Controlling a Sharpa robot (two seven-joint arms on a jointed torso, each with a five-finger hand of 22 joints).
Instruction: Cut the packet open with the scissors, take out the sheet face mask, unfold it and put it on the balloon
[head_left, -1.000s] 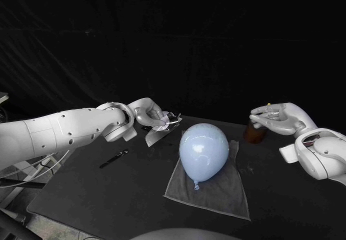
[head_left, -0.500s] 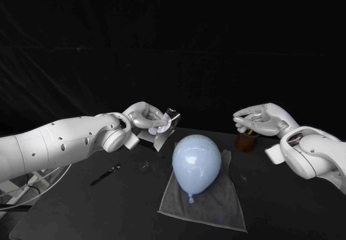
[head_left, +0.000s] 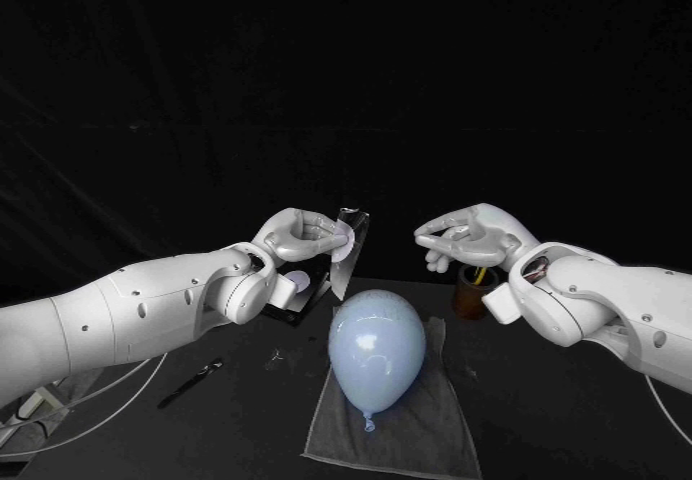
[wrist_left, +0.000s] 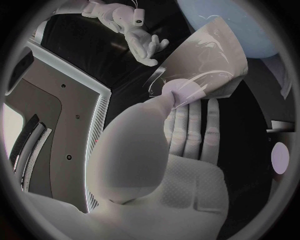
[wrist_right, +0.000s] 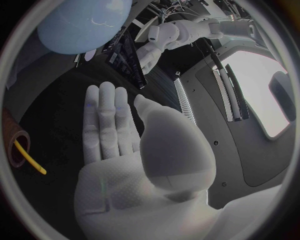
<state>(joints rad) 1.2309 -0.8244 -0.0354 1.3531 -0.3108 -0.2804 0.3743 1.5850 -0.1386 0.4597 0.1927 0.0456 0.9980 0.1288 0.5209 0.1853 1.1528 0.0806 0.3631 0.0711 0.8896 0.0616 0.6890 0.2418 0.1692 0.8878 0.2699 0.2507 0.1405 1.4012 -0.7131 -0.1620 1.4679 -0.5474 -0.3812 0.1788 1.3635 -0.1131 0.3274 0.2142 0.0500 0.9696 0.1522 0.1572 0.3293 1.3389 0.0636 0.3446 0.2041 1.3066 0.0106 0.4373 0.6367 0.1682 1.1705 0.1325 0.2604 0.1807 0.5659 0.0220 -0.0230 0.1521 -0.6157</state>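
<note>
Silvery packet is upright, long axis approx. vertical, pinched by L hand, raised over balloon far end. R hand empty, fingers loosely curved, same height, near packet on opp. side; approach likely lateral.

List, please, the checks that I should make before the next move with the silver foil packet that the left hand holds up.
1. Silver foil packet gripped: ok, the left hand holds it upright in the air.
2. Right hand free: ok, its palm holds nothing.
3. Scissors in a hand: not ok, neither hand holds them.
4. Packet already cut open: cannot tell.
5. Pale blue balloon settled: ok, it lies on the grey cloth.
</note>
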